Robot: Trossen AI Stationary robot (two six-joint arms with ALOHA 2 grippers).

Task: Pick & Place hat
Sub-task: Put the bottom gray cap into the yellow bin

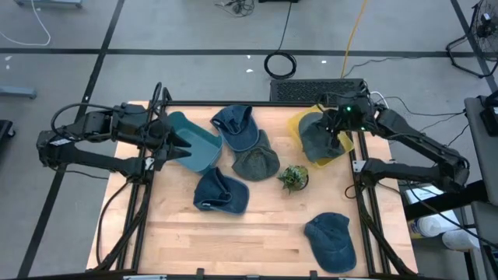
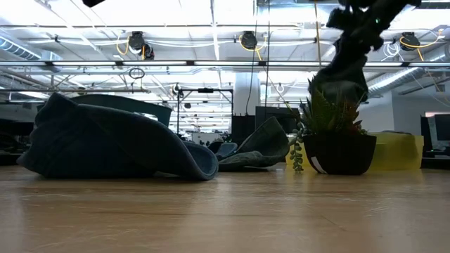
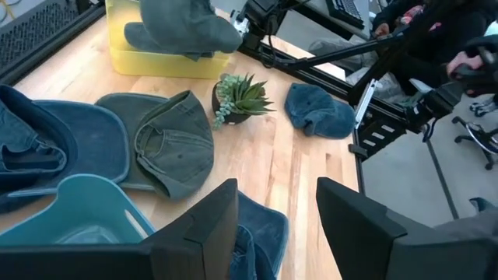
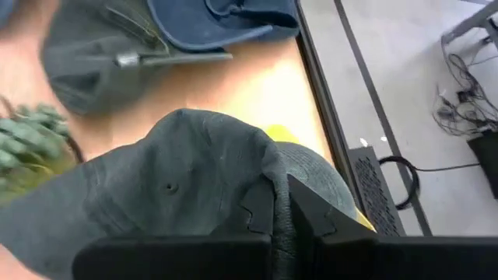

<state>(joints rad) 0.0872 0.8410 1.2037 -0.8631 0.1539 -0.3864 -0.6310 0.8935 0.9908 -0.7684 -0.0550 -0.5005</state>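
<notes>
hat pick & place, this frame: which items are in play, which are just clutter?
In play:
- grey-green hat, held by right gripper above yellow bin
- left gripper, open over teal bin
- loose hats: navy, olive, blue

Clutter:
- potted succulent

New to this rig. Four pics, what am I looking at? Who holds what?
Two dark robot arms work at a wooden table, sorting hats into bins. One picture looks straight down, one sits at table level, and one comes from each arm's wrist.

The right hand is shut on a grey hat, holding it over the yellow bin; the right wrist picture shows that hat up close. The left hand is open and empty, at the teal bin.

Lying on the table: a blue hat near the far edge, a green hat beside it, another blue hat in the middle, a fourth blue hat near the front right, and a small potted plant.
</notes>
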